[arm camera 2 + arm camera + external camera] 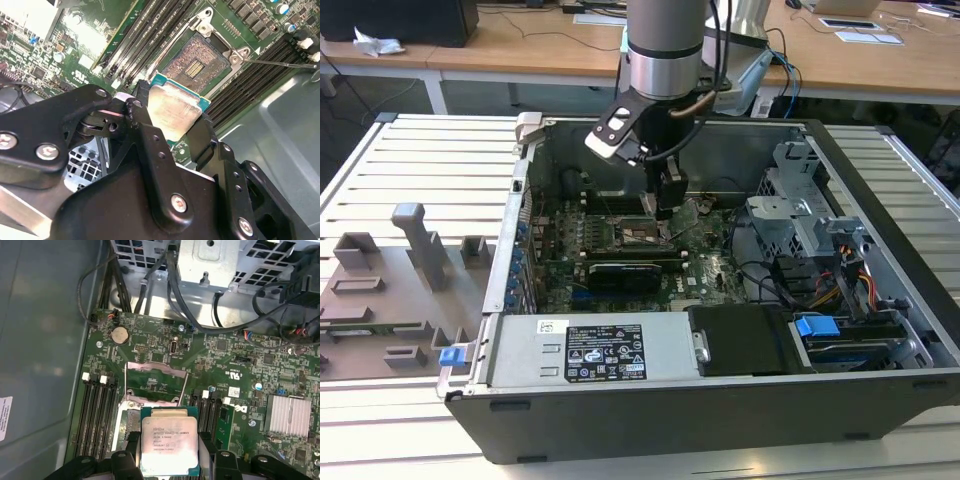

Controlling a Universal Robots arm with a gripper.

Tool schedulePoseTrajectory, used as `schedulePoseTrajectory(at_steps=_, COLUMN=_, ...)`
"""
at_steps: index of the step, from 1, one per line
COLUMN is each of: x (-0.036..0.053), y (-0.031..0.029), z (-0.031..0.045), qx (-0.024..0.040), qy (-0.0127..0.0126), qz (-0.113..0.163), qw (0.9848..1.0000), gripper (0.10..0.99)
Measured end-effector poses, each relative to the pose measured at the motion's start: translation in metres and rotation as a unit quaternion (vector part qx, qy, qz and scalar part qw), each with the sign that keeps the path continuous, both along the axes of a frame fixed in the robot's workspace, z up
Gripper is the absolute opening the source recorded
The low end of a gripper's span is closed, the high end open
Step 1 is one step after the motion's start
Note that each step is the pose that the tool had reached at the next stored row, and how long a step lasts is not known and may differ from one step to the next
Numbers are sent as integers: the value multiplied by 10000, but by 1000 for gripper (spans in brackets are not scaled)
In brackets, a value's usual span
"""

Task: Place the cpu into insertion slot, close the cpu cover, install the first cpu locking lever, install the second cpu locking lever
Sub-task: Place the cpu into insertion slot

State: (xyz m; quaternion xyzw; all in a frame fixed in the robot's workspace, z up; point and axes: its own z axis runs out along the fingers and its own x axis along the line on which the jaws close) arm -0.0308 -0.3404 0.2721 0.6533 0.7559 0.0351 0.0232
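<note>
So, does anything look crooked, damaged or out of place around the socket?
Nothing stands out. The hand grips the cpu by its edges, near the bare insertion slot. The cpu cover is swung open, and no damage shows.

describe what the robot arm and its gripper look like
The arm is a fat silver-grey tube with a black band, and dark cables run down beside it. A white block sits at its wrist. The gripper is black, with angular linked fingers fastened by silver screws.
</note>
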Motion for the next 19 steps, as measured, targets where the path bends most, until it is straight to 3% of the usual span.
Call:
schedulePoseTrajectory(at_steps=16, x=0, y=0, z=-1, qx=-6, qy=0, qz=-512, qw=9987, gripper=541)
schedulePoseTrajectory(at_steps=19, x=0, y=0, z=-2, qx=-7, qy=0, qz=-664, qw=9978, gripper=541)
